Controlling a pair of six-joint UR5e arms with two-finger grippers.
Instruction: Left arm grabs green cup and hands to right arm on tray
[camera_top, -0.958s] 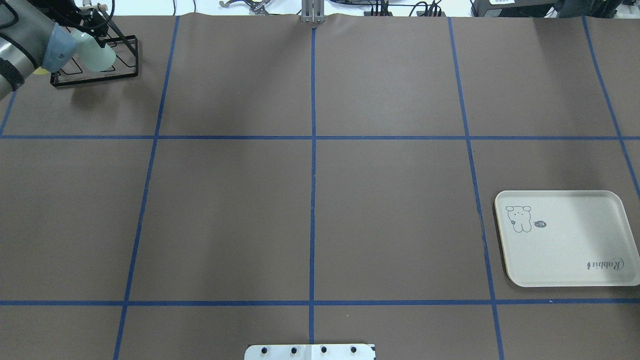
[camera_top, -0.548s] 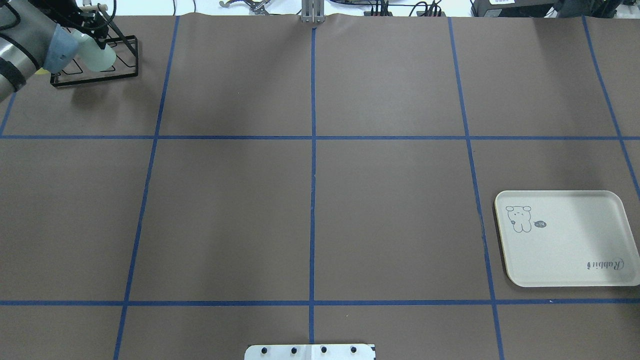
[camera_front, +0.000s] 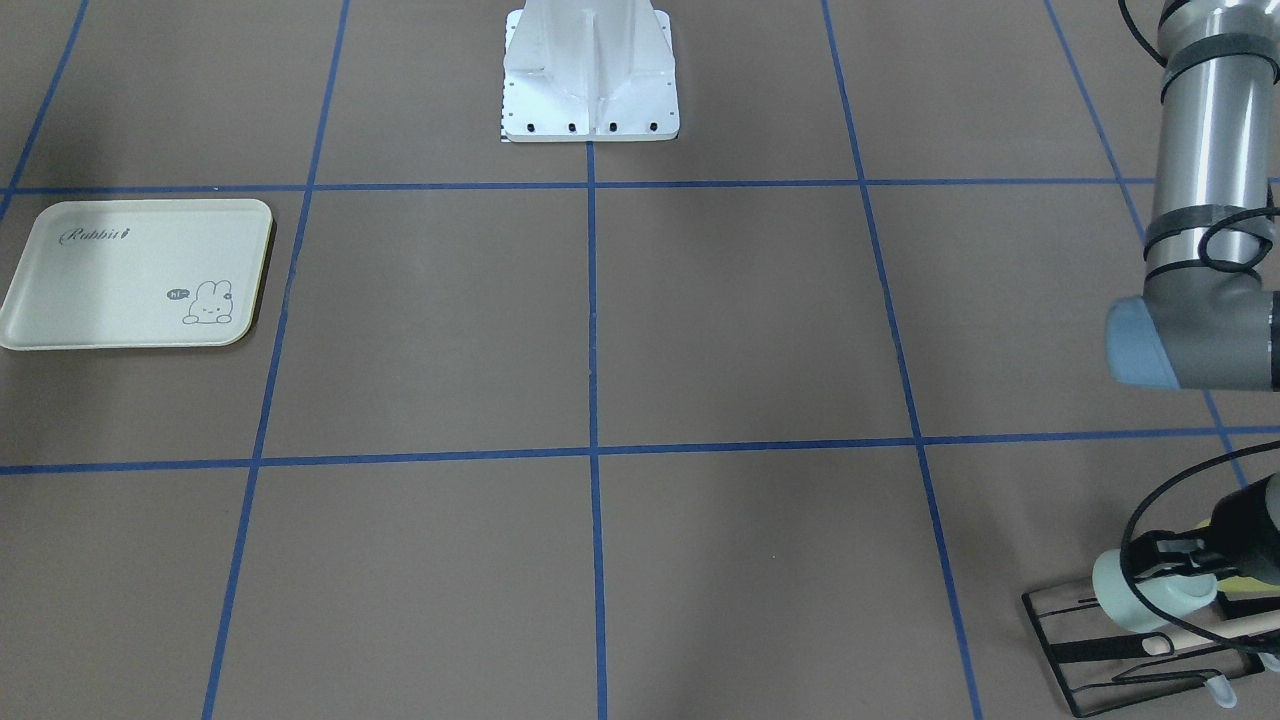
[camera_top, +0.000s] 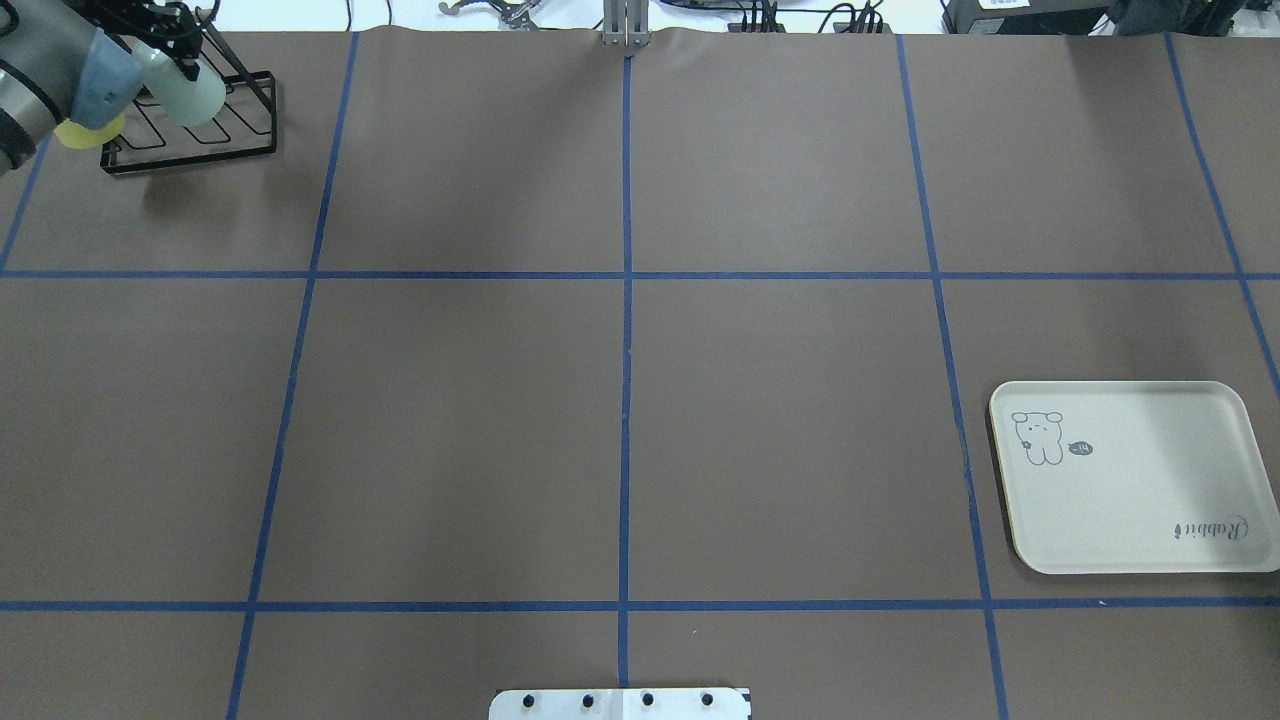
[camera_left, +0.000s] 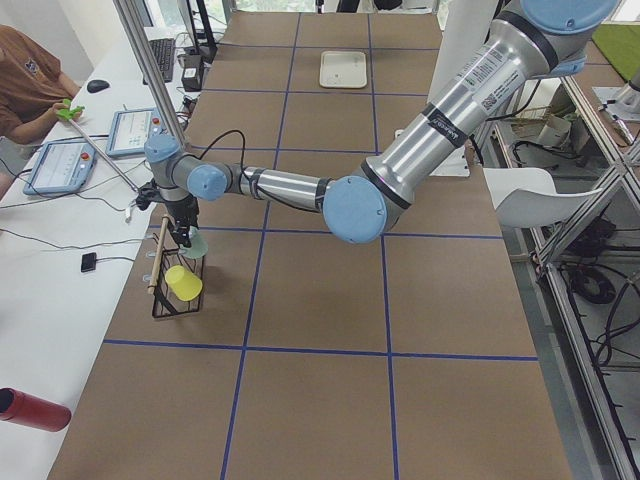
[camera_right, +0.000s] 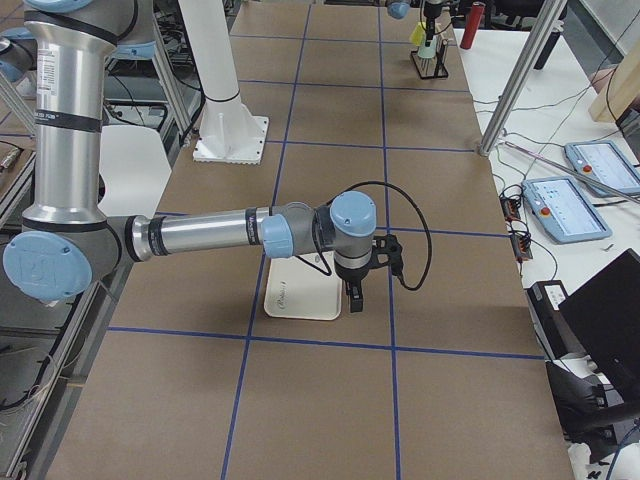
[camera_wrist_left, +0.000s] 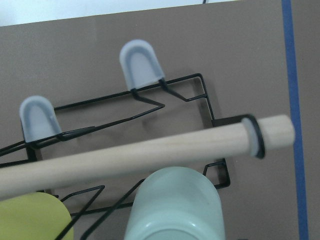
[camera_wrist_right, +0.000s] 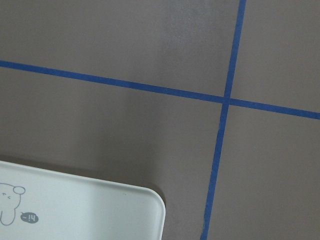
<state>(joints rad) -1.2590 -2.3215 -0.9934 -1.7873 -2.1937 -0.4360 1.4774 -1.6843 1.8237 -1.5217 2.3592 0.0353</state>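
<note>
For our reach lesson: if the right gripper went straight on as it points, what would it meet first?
The right gripper would likely meet bare brown table beside the tray corner; nothing shows between.

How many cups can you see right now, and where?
2. The green cup is at the black wire rack in the far left corner. The yellow cup is beside it on the same rack, partly behind the left arm. The arm could hide others.

Left gripper (camera_front: 1170, 578) hangs over the worktop's far-left corner, clamped on the green cup (camera_front: 1120, 598). Right gripper (camera_right: 356, 300) points down near the right edge.
</note>
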